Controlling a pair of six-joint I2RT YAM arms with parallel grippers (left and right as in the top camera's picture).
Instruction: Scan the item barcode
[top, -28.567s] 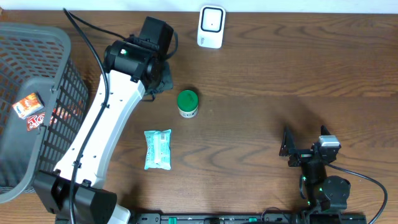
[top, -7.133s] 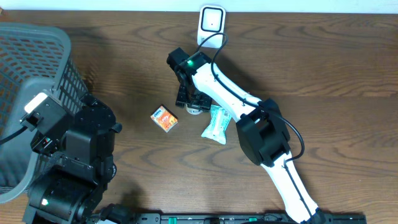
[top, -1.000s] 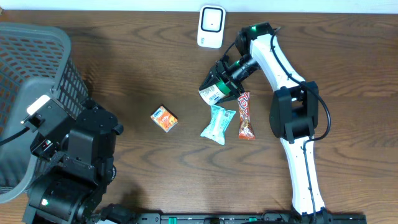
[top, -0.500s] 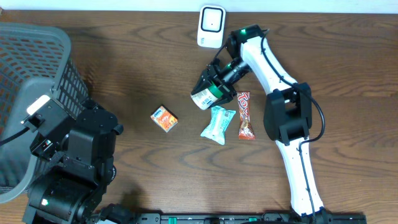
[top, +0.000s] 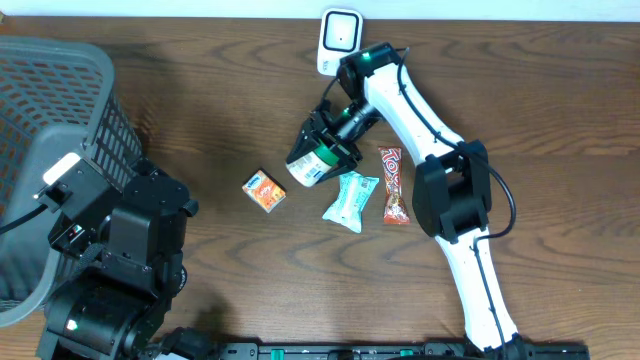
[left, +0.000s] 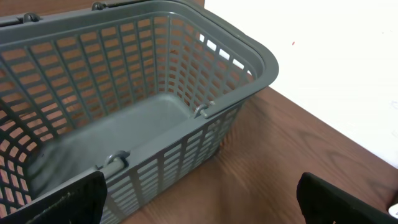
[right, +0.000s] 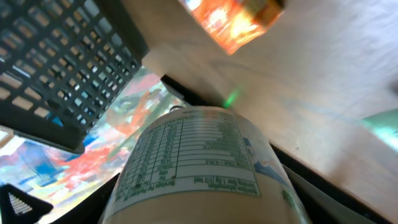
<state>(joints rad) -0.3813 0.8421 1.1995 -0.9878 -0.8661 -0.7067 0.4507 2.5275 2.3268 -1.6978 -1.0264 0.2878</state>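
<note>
Fingers of the right gripper (top: 320, 152): wrapped around the white tub (top: 306, 170), holding it tight.
Fingers of the left gripper (left: 199, 208): spread wide, holding nothing, over the gray basket (left: 249, 56).
Tub: tipped on its side above the table (top: 560, 120), just beside the blue packet (top: 350, 200), apart from the scanner (top: 340, 30).
Why tipped: probably so its printed label could be turned to face the scanner.

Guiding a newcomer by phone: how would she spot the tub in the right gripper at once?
Right of the grey basket, find the white scanner at the far edge. Just in front of it the right gripper holds a tilted round tub: white with a green band, unlike the orange box, teal pouch and red bar beside it.
</note>
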